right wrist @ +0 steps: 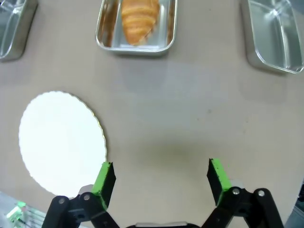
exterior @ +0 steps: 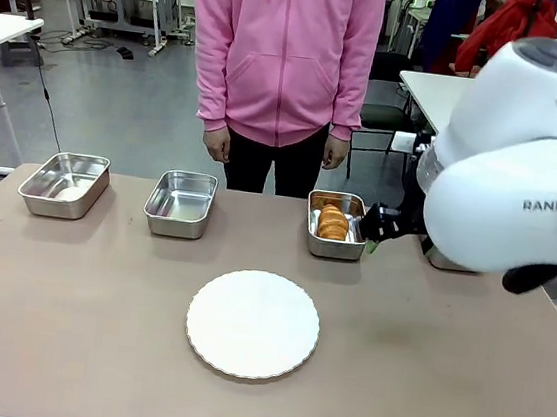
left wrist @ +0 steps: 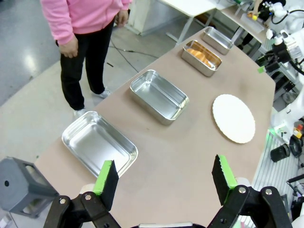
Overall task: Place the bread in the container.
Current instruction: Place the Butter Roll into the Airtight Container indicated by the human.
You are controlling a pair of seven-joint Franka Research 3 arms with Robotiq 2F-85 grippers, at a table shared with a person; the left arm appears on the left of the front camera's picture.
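The golden-brown bread lies inside the third steel container from the left, at the far side of the table. In the right wrist view the bread rests in that container at the top edge, well ahead of my open right gripper, which holds nothing. In the front view my right gripper hovers just right of the container. My left gripper is open and empty above the table's end, near the first tray; the bread shows far off.
A round white scalloped plate sits mid-table. Two empty steel trays stand to the left, and a fourth tray to the right, partly behind my right arm. A person in a pink hoodie stands at the far edge.
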